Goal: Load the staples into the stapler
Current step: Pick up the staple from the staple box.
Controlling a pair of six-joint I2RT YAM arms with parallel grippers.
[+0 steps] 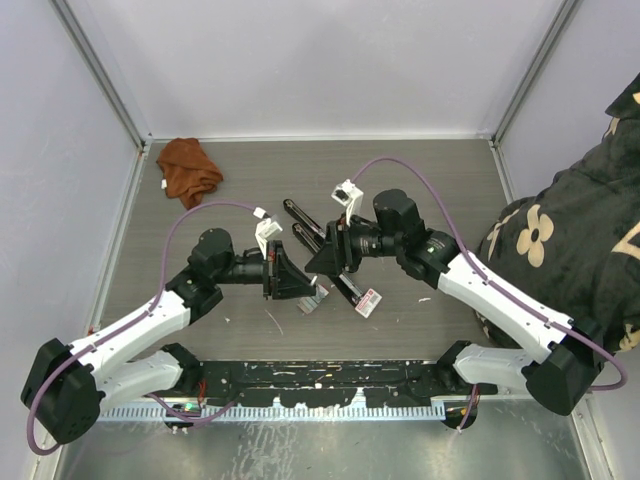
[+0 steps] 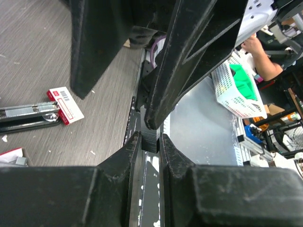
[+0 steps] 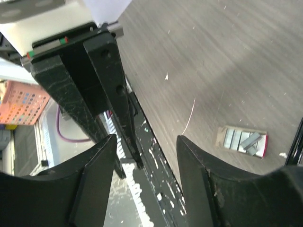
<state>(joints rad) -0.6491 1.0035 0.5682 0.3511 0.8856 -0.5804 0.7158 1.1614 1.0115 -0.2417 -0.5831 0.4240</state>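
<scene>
My left gripper (image 2: 151,138) is shut on a short dark ridged strip of staples (image 2: 151,135), pinched at the fingertips above the table. My right gripper (image 3: 144,152) stands open with nothing between its fingers, its tips right by the left gripper's tips (image 1: 312,280). The black stapler (image 1: 298,212) lies opened out on the table behind both grippers, and it also shows in the left wrist view (image 2: 26,116). The red-and-white staple box (image 1: 368,302) lies at the stapler's near end. The small grey tray (image 3: 242,141) holds more strips.
A rust-coloured cloth (image 1: 188,170) lies at the back left. A dark flowered cloth shows at the right. A black rail (image 1: 320,378) runs along the near edge. A white basket (image 2: 232,85) stands off the table.
</scene>
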